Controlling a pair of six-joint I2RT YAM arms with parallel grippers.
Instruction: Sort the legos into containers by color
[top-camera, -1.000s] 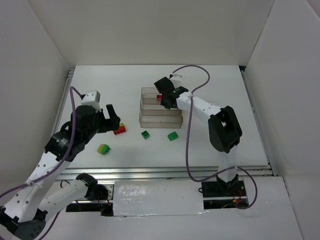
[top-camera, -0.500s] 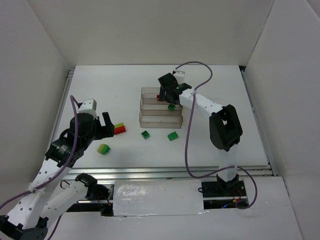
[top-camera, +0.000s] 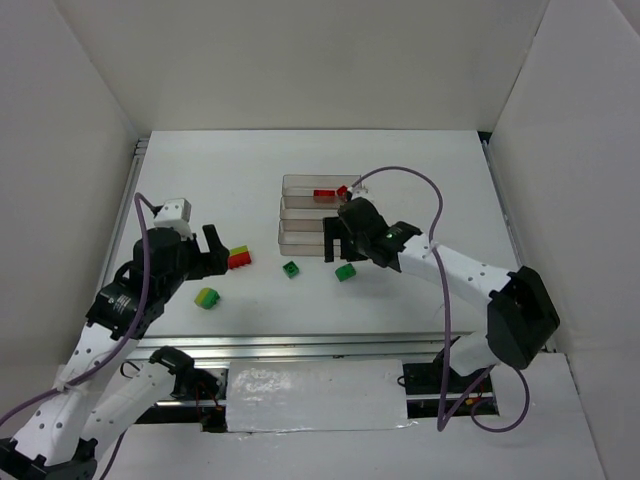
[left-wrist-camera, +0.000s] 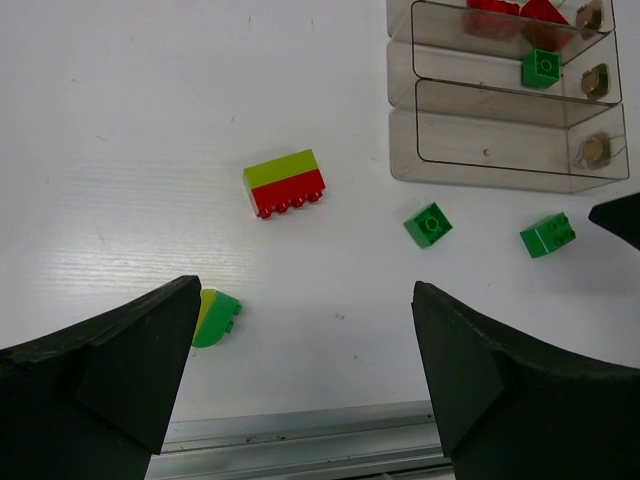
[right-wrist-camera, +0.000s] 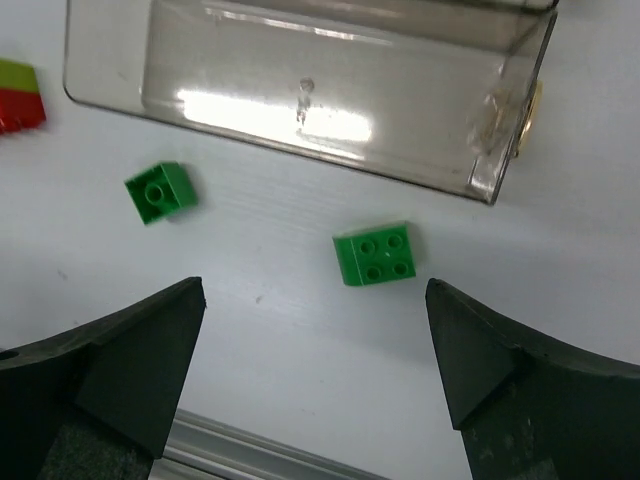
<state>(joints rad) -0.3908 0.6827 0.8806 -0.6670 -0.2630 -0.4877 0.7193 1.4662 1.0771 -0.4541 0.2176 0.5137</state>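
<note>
Just beside the nearest container (right-wrist-camera: 480, 150), the right end effector (right-wrist-camera: 314, 290) hangs wide open and empty above a green four-stud lego (right-wrist-camera: 375, 254) on the desk (right-wrist-camera: 600, 150). It should centre over it before descending. The left wrist view, unlike the right one, shows a second green lego (left-wrist-camera: 541, 67) inside the middle container (left-wrist-camera: 450, 60).

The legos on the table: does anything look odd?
Nothing is spilled or damaged. Only two stacks stand out, each of two colours stuck together: the red and yellow-green stack and the green and yellow-green stack, both on the table.
</note>
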